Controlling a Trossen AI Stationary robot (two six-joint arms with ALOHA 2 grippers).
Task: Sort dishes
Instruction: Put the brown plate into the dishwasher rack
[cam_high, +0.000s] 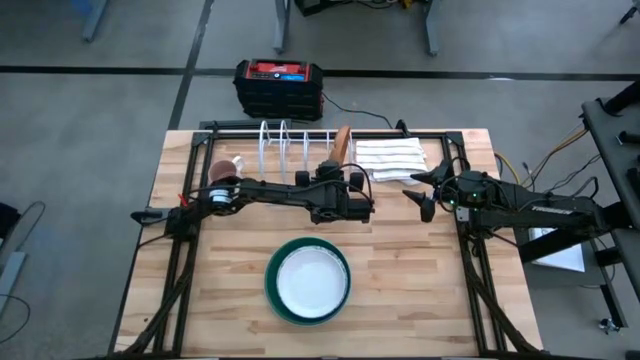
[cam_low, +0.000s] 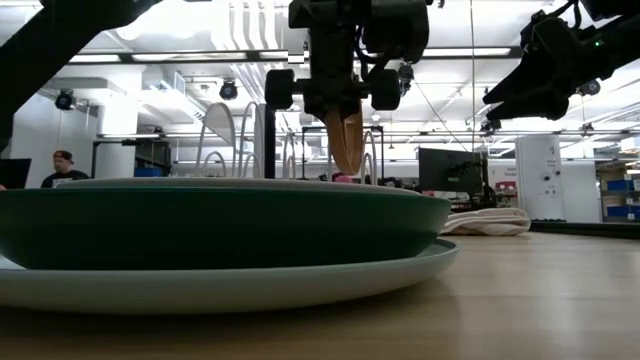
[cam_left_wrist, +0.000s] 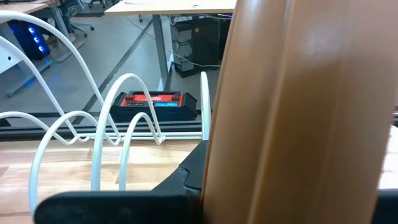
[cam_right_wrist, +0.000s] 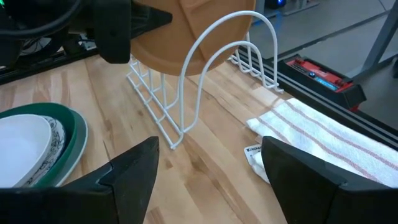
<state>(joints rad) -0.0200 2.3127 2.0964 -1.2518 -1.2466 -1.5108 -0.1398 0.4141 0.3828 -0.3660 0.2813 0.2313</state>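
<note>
Over the table (cam_high: 420, 300), the left end effector (cam_high: 345, 165) clamps the upright brown plate (cam_high: 343, 143) edgewise.

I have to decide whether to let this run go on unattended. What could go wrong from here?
The left gripper holds the small brown plate on edge at the end of the white wire rack. If it meets a wire loop rather than a slot, it could tip out toward the folded striped cloth. The hold looks to be near the rim, so it might slip. The right gripper hangs open nearby; the arms could clash.
</note>
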